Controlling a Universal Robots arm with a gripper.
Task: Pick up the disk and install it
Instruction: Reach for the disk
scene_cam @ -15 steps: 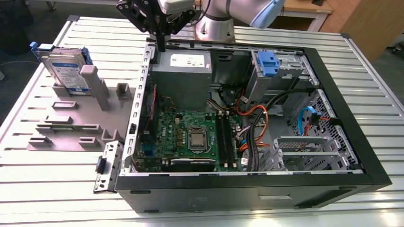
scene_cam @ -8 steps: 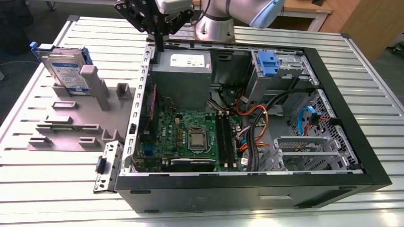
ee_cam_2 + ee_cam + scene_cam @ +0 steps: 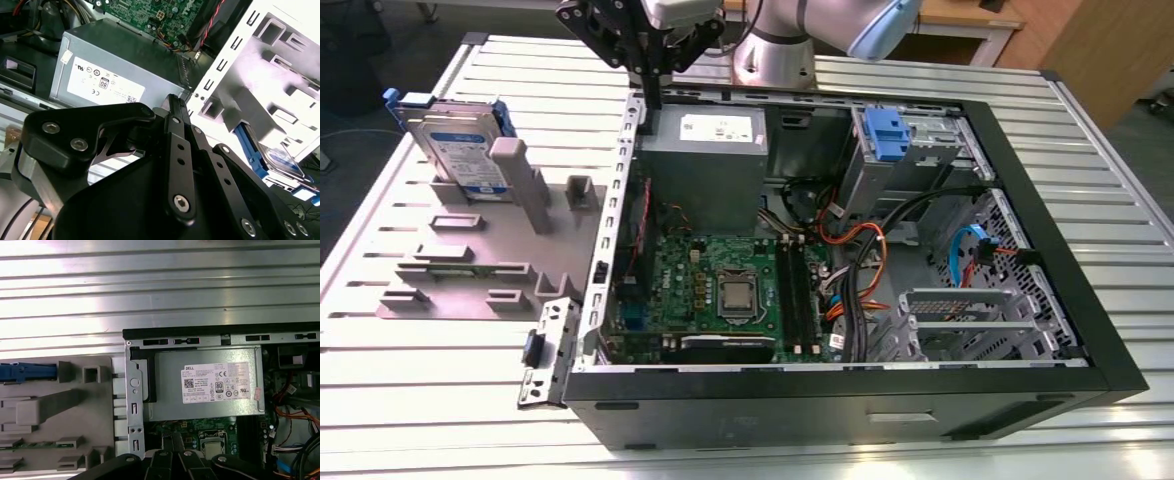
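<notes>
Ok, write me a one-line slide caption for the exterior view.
Gripper hovers over the open computer case's edge; the disk stands upright in the grey fixture at the exterior view's left.

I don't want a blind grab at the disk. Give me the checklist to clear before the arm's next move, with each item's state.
1. Silver rectangular hard drive with a blue plastic frame upright in the grey slotted fixture: ok.
2. Hand empty: ok, it holds nothing.
3. Hand open for a grasp: not ok, it is shut.
4. Hand at the drive: not ok, it hangs over the black computer case at its edge, beside the grey metal power supply box.
5. Case side open: ok.
6. Drive bay free: cannot tell; a small blue plastic bracket sits there.
</notes>
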